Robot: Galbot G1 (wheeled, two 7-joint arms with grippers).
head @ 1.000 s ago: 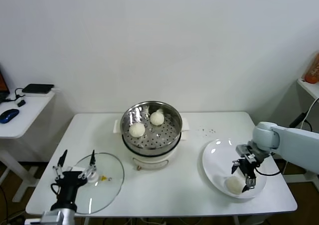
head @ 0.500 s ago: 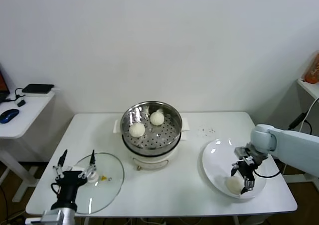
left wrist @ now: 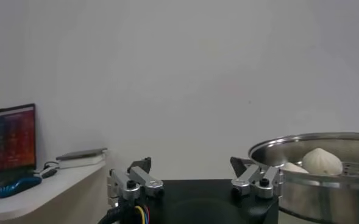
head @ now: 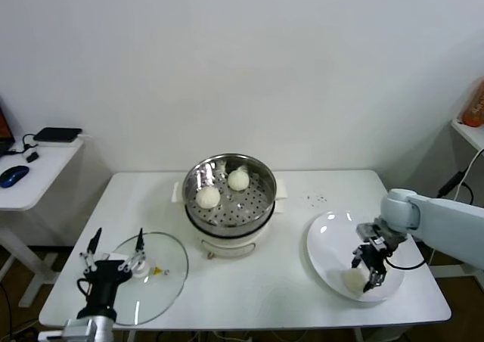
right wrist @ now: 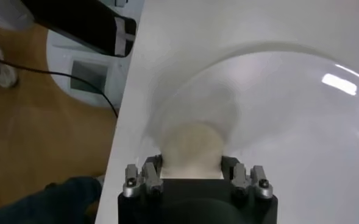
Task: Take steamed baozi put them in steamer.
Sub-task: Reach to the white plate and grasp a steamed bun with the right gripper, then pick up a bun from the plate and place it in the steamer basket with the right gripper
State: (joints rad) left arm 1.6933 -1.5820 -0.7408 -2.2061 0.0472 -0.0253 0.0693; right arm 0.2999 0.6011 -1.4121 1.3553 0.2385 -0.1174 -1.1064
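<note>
The steel steamer (head: 261,177) stands at the back middle of the table with two cream baozi inside, one (head: 208,197) nearer the left, the other (head: 238,179) farther back. On the white plate (head: 327,240) at the right lies another baozi (head: 352,281). My right gripper (head: 367,269) is down on it, shut with the bun (right wrist: 191,148) squeezed between its fingers. My left gripper (head: 115,250) is parked open above the glass lid at the front left. In the left wrist view the steamer (left wrist: 325,176) shows to one side with a bun (left wrist: 323,161) in it.
A round glass lid (head: 155,275) lies flat at the front left of the table. A side desk (head: 30,177) with a mouse and a dark device stands to the left. An orange bottle (head: 474,106) sits on a shelf at the far right.
My right gripper's fingers have closed from wide open onto the baozi on the plate. The left arm has not moved.
</note>
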